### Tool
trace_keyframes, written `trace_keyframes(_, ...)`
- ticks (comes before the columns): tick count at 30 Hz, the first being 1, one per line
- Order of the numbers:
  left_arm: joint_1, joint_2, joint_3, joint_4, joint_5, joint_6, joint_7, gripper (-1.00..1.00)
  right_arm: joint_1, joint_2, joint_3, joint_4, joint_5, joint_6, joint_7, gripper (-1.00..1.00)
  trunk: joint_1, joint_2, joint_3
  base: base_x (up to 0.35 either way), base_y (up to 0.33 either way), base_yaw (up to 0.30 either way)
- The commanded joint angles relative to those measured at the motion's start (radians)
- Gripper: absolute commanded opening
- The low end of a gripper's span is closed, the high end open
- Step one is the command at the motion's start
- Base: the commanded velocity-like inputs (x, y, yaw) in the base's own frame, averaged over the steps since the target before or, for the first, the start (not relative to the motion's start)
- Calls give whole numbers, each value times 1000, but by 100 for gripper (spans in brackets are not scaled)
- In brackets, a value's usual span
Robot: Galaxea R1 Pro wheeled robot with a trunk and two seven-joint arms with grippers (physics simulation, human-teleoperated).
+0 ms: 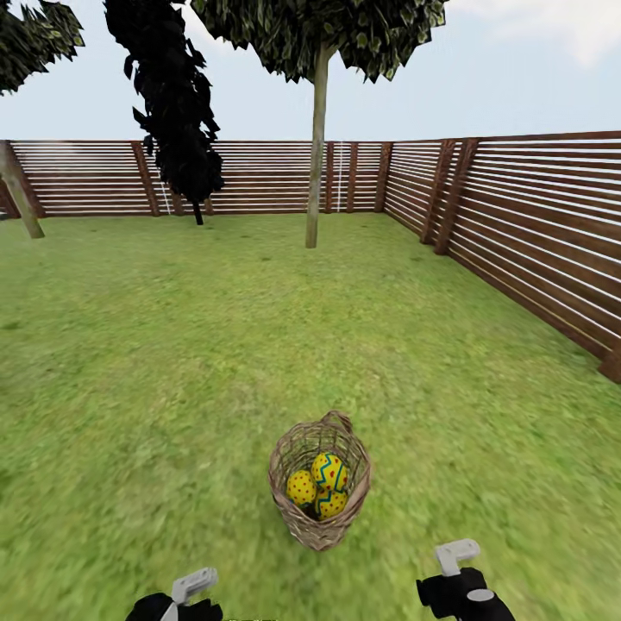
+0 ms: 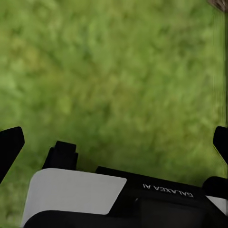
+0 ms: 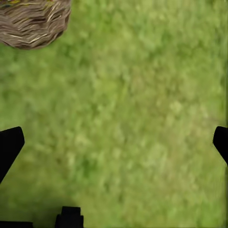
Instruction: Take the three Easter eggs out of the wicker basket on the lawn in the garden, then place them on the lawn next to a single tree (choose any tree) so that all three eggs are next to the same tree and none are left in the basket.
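left gripper point(image 2: 114, 137) spread wide over bare grass in its wrist view, dark fingertips point(image 2: 9, 145) at opposite edges of the frame, nothing between them. right gripper point(image 3: 114, 142) likewise wide apart and empty above the lawn point(image 3: 142, 104), with a curved patch of woven wicker basket point(image 3: 33, 23) visible at the frame's corner.

from the head view: both arms low, left gripper point(image 1: 191, 586) at 7 o'clock and right gripper point(image 1: 455, 556) at 5 o'clock, each apart from the basket. wicker basket point(image 1: 297, 504) on the grass at 6 o'clock, between and just ahead of the two arms, tilted toward the camera, one small loop handle at its far rim. three easter eggs point(image 1: 329, 472) inside, yellow with red dots and blue zigzag bands, clustered and touching one another.

lawn point(image 1: 172, 345) running out to a brown slatted fence point(image 1: 535, 233) across the back and down the 3 o'clock side. pale-trunked tree point(image 1: 317, 147) at 12 o'clock, well beyond the basket. black-foliaged tree point(image 1: 177, 112) at 11 o'clock near the fence. another leaning trunk point(image 1: 19, 190) at 10 o'clock, by the frame's edge.
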Motion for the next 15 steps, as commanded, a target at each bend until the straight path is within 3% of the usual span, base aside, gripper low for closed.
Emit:
trace_keyframes(1,0,-1,3,-2,8,6,1,100,0,-1,3,-1,9,6,1,100,0,0,-1,0,-331,270)
trace_keyframes(15,0,-2,4,0,8,5,1,100,0,-1,6,21,11,4,2,100,0,0,-1,0,-335,272)
